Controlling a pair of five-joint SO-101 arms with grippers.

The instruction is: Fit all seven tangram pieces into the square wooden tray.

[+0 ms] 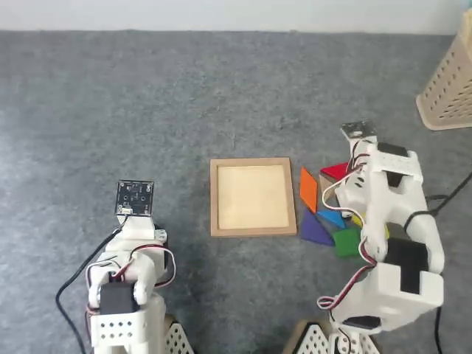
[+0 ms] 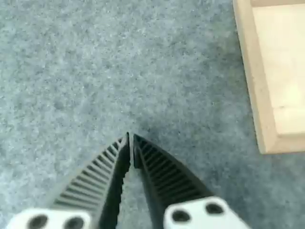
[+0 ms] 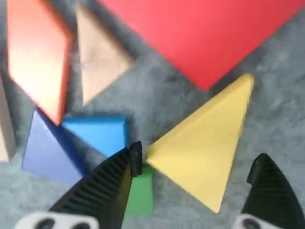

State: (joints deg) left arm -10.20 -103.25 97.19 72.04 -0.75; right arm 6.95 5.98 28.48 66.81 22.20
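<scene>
Seven tangram pieces [image 1: 330, 217] lie bunched on the grey carpet [image 1: 147, 110] just beside the square wooden tray [image 1: 251, 161], on my right arm's side. My right gripper [image 3: 199, 152] hangs wide open over the yellow triangle [image 3: 209, 133], near the red piece [image 3: 205, 33]. My left gripper [image 2: 131, 138] sits pinched closed over bare carpet near the tray's other side.

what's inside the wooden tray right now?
Nothing: the wooden tray shows bare floor all over, no part covered. The tangram pieces lie on the carpet beside it, some hidden under the right arm.
</scene>
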